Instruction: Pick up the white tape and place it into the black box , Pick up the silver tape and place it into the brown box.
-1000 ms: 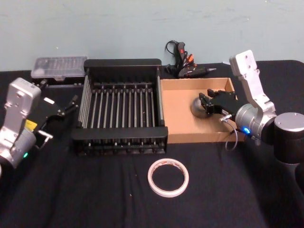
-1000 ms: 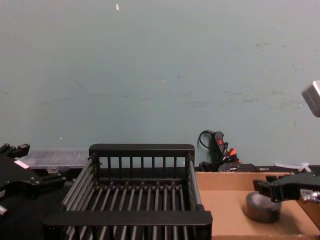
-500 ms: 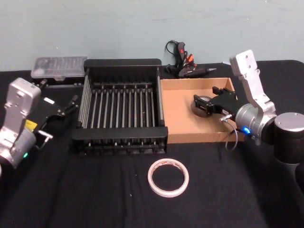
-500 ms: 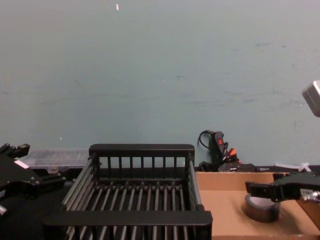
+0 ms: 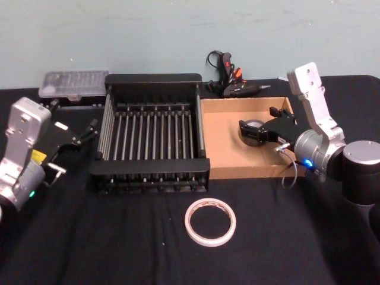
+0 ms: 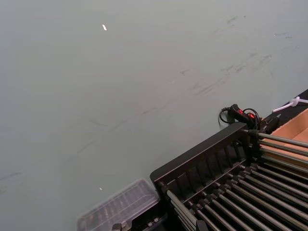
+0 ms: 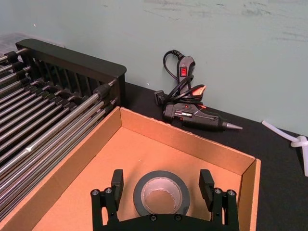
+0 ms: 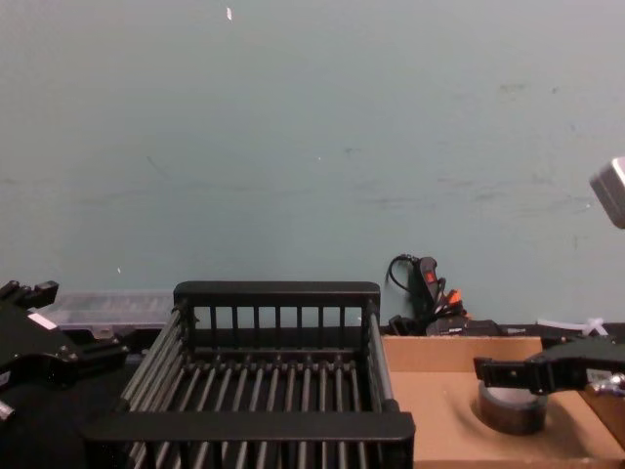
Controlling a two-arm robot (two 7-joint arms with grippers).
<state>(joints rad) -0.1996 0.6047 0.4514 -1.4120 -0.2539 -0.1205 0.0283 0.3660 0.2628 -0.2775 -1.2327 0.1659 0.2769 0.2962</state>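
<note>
Silver tape (image 7: 161, 192) flat on brown box (image 5: 221, 142) floor, frame right; right pincer (image 7: 163, 186) spread wide astride it. White tape (image 5: 209, 221) lower centre on counter (image 5: 119, 237). Left pincer (image 5: 83, 135) parked frame left, state unclear.

Both arms end in silver-grey metal links with pale, flat rectangular wrist housings. The right arm's rounded silver joint carries a blue light, a thin looped grey cable and a dark cylindrical segment behind it. The left arm shows a green light and a yellow label. The right gripper (image 5: 254, 130) and left gripper (image 5: 89, 132) are black, with small screws.
</note>
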